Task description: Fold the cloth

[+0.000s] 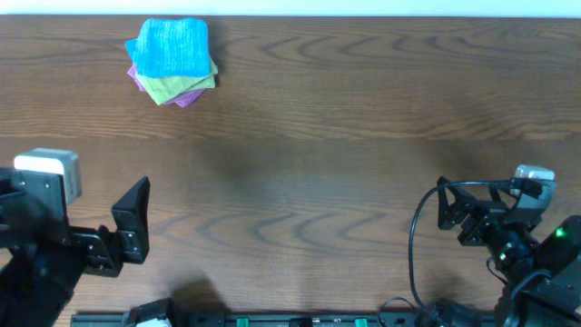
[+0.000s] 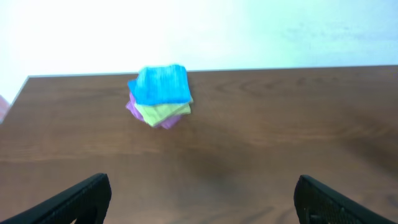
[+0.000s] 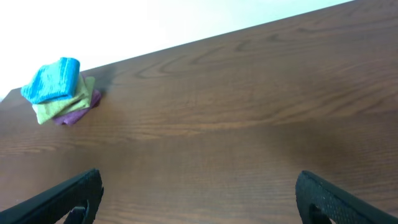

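The sky-blue cloth point(image 1: 172, 47) lies folded on top of a small stack at the far left of the table. It also shows in the left wrist view point(image 2: 161, 84) and the right wrist view point(image 3: 52, 79). My left gripper point(image 1: 134, 218) is open and empty near the front left, far from the stack; its fingers point(image 2: 202, 196) spread wide over bare wood. My right gripper point(image 1: 451, 211) is open and empty at the front right; its fingers point(image 3: 199, 196) are wide apart over bare wood.
Under the blue cloth lie a light green cloth point(image 1: 182, 87) and a purple cloth point(image 1: 187, 97). The brown wooden table point(image 1: 345, 136) ends at a far edge just behind the stack. A black cable point(image 1: 413, 245) loops beside the right arm.
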`<action>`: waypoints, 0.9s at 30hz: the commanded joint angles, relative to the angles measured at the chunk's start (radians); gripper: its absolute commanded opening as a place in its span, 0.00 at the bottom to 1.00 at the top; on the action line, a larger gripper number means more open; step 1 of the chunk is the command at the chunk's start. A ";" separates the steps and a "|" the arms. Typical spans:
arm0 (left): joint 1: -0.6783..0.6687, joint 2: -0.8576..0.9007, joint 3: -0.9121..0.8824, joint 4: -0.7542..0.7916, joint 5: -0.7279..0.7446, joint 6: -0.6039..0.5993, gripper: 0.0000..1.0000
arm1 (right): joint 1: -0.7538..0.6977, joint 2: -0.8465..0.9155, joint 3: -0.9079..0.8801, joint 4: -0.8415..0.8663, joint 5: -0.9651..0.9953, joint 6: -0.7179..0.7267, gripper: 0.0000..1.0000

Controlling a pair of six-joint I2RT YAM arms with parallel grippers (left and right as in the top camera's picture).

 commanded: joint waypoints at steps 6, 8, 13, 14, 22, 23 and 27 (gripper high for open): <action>-0.036 -0.199 -0.359 0.220 -0.012 0.025 0.95 | -0.008 -0.004 -0.002 0.001 0.003 0.013 0.99; -0.049 -0.274 -0.468 0.289 -0.013 0.025 0.95 | -0.008 -0.004 -0.002 0.001 0.003 0.013 0.99; -0.081 -0.442 -0.712 0.424 -0.021 0.025 0.95 | -0.008 -0.004 -0.002 0.001 0.003 0.013 0.99; -0.089 -0.474 -0.761 0.449 -0.030 0.025 0.95 | -0.008 -0.004 -0.002 0.001 0.003 0.013 0.99; -0.154 -0.696 -1.089 0.598 -0.105 0.025 0.95 | -0.008 -0.004 -0.002 0.001 0.003 0.013 0.99; -0.162 -0.719 -1.126 0.615 -0.116 0.025 0.95 | -0.008 -0.004 -0.002 0.001 0.003 0.013 0.99; -0.183 -0.787 -1.247 0.660 -0.153 0.025 0.95 | -0.008 -0.004 -0.002 0.001 0.003 0.013 0.99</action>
